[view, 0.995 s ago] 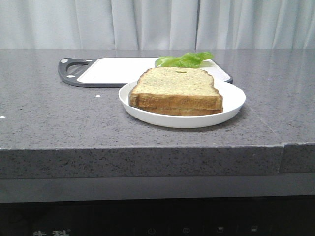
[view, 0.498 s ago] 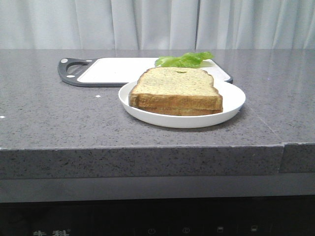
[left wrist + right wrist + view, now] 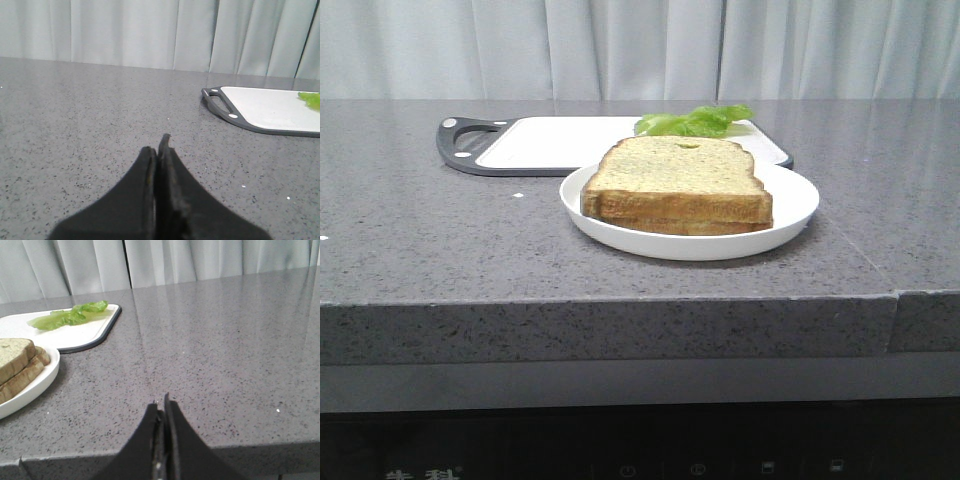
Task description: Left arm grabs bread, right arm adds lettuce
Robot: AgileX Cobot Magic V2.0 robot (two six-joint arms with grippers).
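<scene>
The speckled brown-crusted bread slice (image 3: 677, 180) lies on top of a second slice on a white plate (image 3: 790, 215) in the middle of the counter; it also shows in the right wrist view (image 3: 14, 357). The green lettuce leaf (image 3: 697, 121) lies on the white cutting board (image 3: 555, 142) behind the plate, and shows in the right wrist view (image 3: 70, 316). My left gripper (image 3: 159, 145) is shut and empty over bare counter, left of the board. My right gripper (image 3: 161, 404) is shut and empty near the counter's front edge, right of the plate. Neither arm shows in the front view.
The cutting board has a dark rim and a handle hole (image 3: 222, 101) at its left end. The grey speckled counter (image 3: 420, 230) has a front edge with a seam at the right. Pale curtains hang behind.
</scene>
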